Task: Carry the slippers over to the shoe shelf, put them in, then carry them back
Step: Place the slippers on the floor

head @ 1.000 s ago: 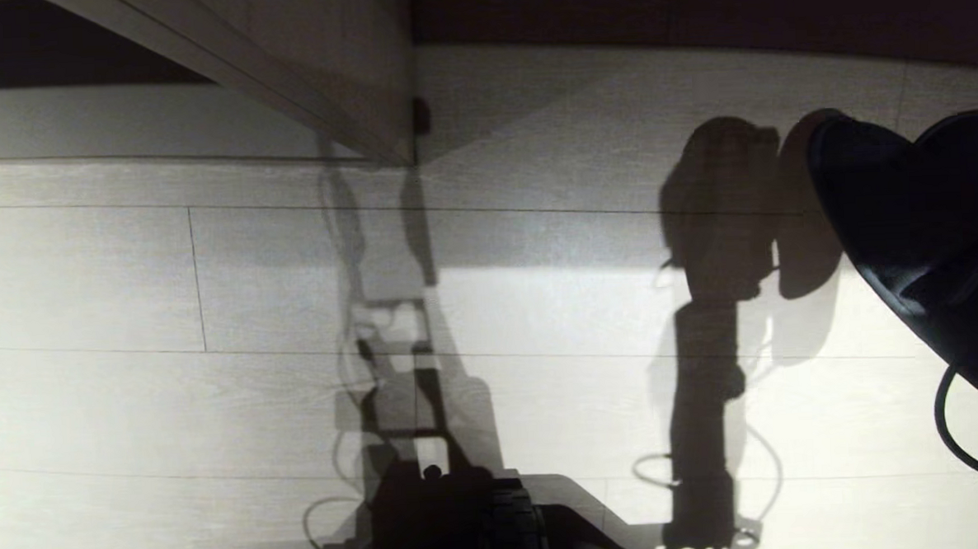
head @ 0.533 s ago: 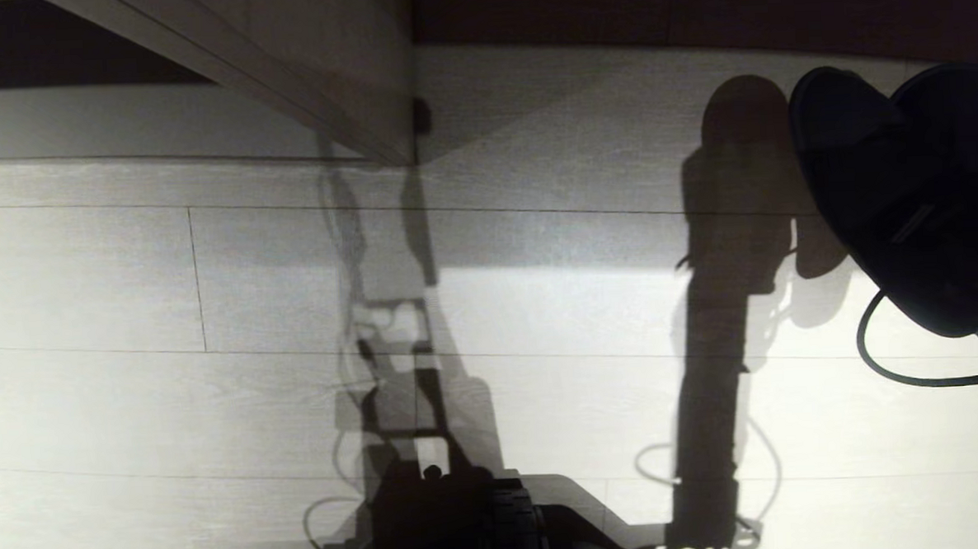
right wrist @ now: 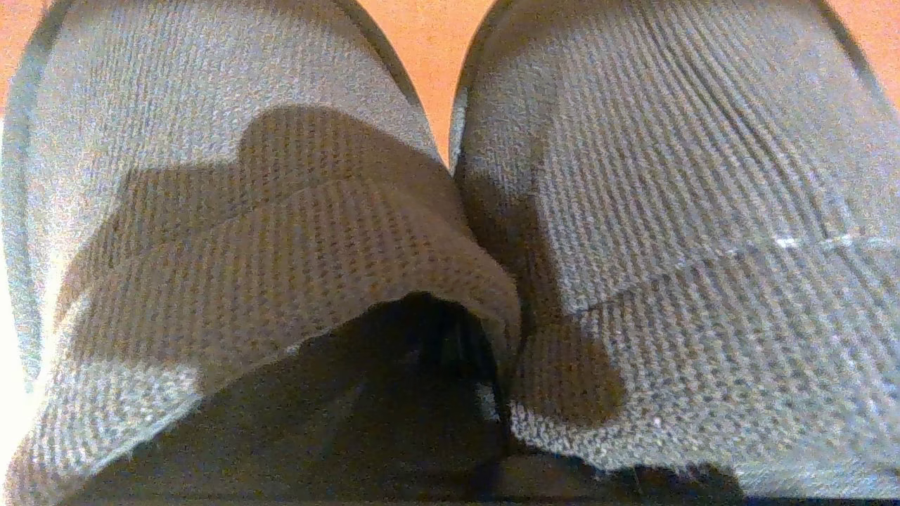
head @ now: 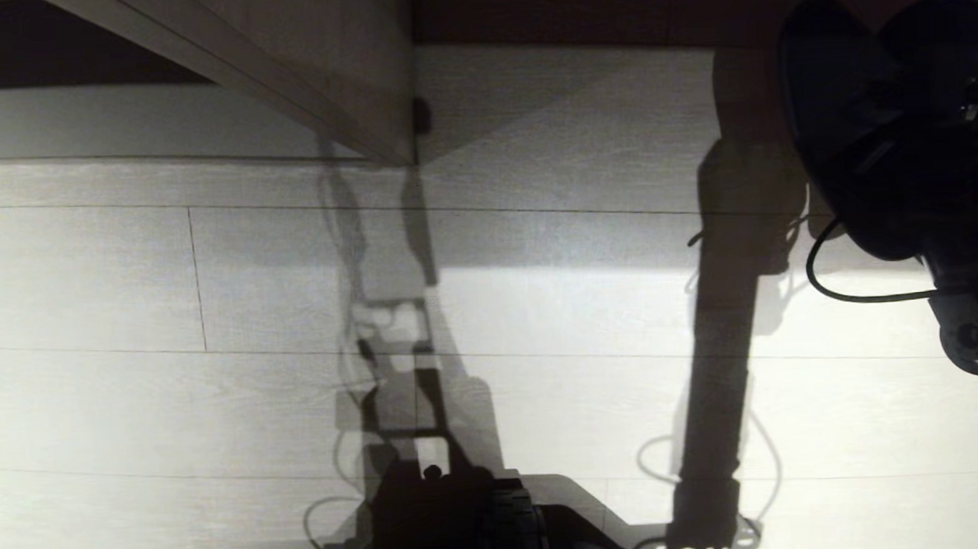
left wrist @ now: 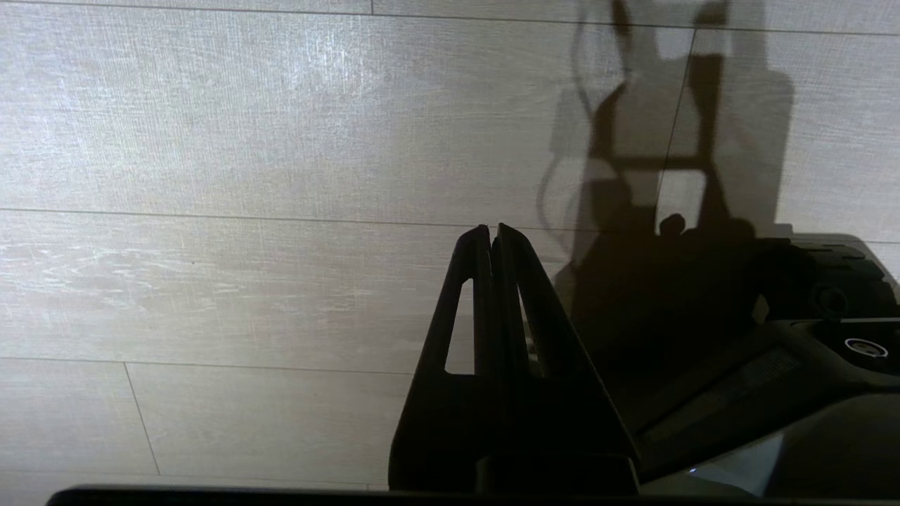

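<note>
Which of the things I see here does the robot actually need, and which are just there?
Needed: slippers, clamped together in the right gripper; shoe shelf ahead.

Just there: left gripper, shut and empty over the floor; black cable.

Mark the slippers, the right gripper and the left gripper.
slippers [right wrist: 654, 176]: right wrist view, upper of one slipper.
right gripper [right wrist: 485, 407]: right wrist view, dark fingers clamped between the pair.
left gripper [left wrist: 494, 235]: left wrist view, closed fingertips above the floor.
</note>
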